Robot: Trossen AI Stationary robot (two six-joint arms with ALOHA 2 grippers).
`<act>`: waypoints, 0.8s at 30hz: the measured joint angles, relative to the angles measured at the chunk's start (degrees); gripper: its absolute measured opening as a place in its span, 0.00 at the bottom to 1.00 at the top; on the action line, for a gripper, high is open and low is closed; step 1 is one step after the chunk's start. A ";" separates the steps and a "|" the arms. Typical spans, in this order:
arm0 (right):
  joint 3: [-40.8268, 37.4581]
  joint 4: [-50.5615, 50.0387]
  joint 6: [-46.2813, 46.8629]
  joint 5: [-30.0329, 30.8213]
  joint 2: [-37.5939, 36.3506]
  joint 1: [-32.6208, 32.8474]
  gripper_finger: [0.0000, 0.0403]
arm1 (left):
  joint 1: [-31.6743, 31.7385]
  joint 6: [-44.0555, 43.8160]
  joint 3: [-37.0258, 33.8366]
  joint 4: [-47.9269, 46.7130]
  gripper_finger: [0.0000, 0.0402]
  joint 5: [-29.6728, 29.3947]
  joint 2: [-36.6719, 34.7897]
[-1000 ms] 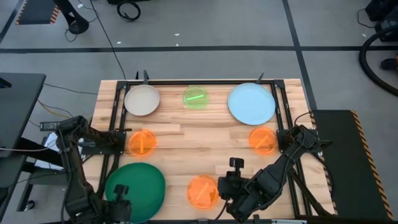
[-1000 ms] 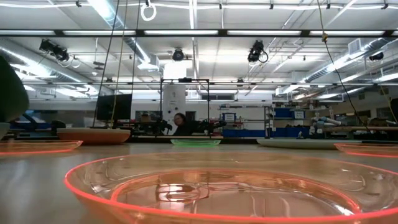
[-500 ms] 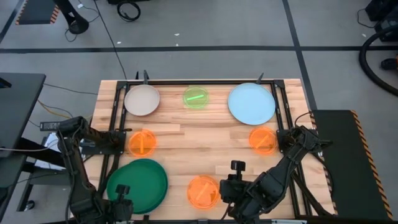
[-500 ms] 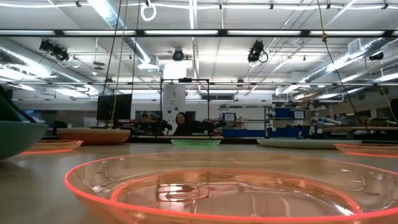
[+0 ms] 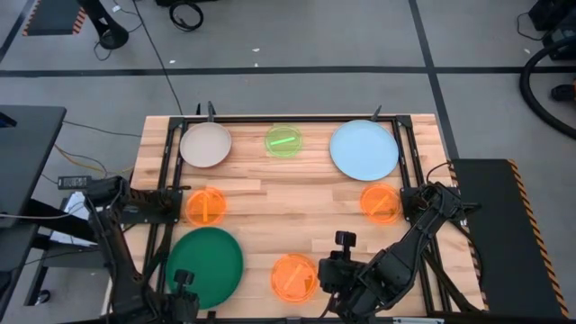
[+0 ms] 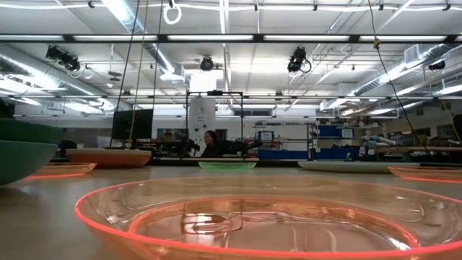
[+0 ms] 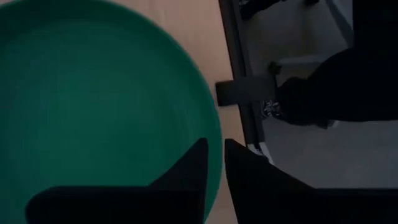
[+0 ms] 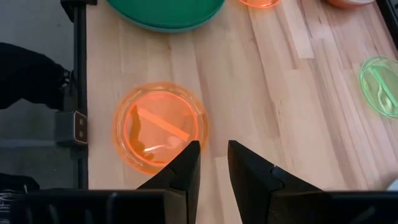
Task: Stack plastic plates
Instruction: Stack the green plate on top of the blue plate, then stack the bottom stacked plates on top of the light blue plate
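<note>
A large dark green plate (image 5: 205, 266) sits at the table's near left, with my left gripper (image 5: 184, 286) opening on its near rim. In the low view the green plate (image 6: 22, 155) looks tilted. My right gripper (image 8: 214, 152) hovers by the near edge, its fingers a narrow gap apart, just right of a small translucent orange plate (image 5: 294, 276) lying flat. Two more orange plates (image 5: 206, 206) (image 5: 380, 202) lie mid-table. A beige plate (image 5: 205, 144), a neon-green plate (image 5: 284, 141) and a large light-blue plate (image 5: 364, 149) lie along the far edge. My left gripper is letting go of the green plate's rim (image 7: 211, 134) at its near side, one finger over the plate's inside and one outside the edge. It comes from the table's near side. The plate looks tilted; whether it is off the table I cannot tell.
A black metal frame (image 5: 166, 180) runs along the table's left, far and right sides. Bare wood (image 5: 288, 202) lies in the table's middle between the plates. The orange plate (image 6: 245, 217) fills the front of the low view.
My left gripper has moved down at the near edge, carrying the green plate with it. The plate stood tilted up a second ago and has come down, a little farther right.
</note>
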 joint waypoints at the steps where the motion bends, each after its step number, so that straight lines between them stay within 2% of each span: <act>1: 0.00 -0.01 -0.01 0.00 0.00 -0.02 0.23 | 0.08 0.14 0.00 0.06 0.16 -0.02 0.00; 9: -1.08 1.07 1.84 0.09 0.00 -0.04 0.23 | 1.80 3.35 0.13 -0.39 0.20 -0.93 -0.90; 13: -4.34 1.17 6.23 1.19 0.00 -0.68 0.23 | 3.57 8.55 0.33 0.17 0.22 -8.56 -3.75; 15: -6.36 1.24 9.12 0.28 0.00 -1.49 0.23 | 5.18 9.61 0.03 0.25 0.23 -9.44 -5.34; 19: -10.09 2.88 10.54 -1.53 0.00 -2.32 0.24 | 9.24 8.63 -0.81 0.01 0.28 -9.45 -6.84; 24: -12.97 6.59 12.55 -1.81 0.07 -2.29 0.27 | 11.95 0.44 -0.87 3.57 0.42 -7.88 -6.60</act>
